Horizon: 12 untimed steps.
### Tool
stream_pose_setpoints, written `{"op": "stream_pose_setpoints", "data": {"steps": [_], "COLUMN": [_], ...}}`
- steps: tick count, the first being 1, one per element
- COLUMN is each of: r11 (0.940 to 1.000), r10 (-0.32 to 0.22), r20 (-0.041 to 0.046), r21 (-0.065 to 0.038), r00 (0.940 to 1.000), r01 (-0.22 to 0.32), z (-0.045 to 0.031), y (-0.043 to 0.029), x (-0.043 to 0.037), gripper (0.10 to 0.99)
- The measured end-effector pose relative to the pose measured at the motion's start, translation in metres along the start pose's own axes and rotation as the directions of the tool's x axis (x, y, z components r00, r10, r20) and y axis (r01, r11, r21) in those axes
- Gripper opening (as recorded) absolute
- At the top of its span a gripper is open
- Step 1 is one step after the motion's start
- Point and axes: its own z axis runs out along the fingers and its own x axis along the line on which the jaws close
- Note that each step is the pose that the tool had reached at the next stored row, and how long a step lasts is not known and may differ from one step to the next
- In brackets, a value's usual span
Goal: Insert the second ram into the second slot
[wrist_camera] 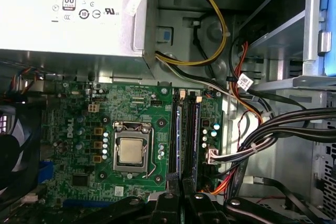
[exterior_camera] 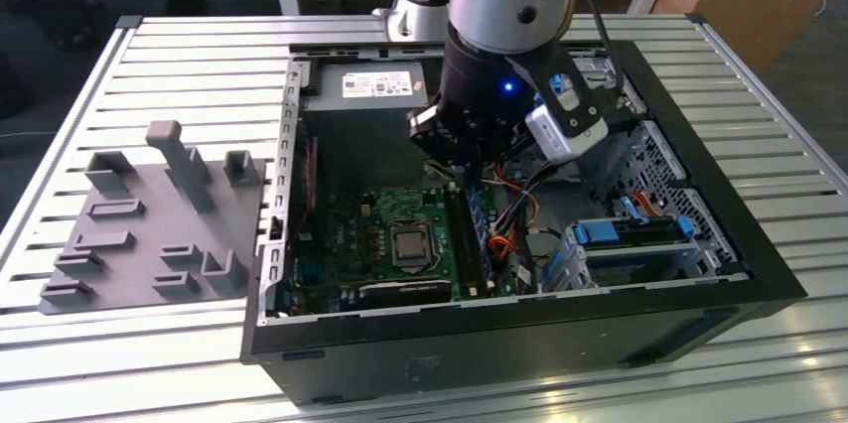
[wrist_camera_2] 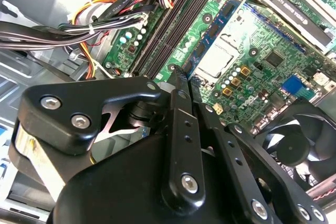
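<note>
In the exterior view the gripper [exterior_camera: 460, 171] hangs low over one end of the memory slots [exterior_camera: 474, 239]; in the second wrist view its jaws look clenched on one end of the second ram [wrist_camera_2: 220, 24], apparently still held above the board; in the first wrist view its blue edge lines up with them; it is not seated yet.

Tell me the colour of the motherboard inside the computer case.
The motherboard is green. The first wrist view shows it best.

Power supply [wrist_camera: 68, 24], processor [wrist_camera: 130, 150], grey fixture [exterior_camera: 139, 234]
</note>
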Motion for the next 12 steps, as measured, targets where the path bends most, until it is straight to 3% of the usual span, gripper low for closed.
{"op": "stream_pose_setpoints", "data": {"steps": [12], "r11": [1.0], "r10": [0.001], "r20": [0.0], "r21": [0.0], "r00": [1.0], "r01": [-0.001], "z": [0.0029], "y": [-0.0001], "x": [0.0], "gripper": [0.137]}}
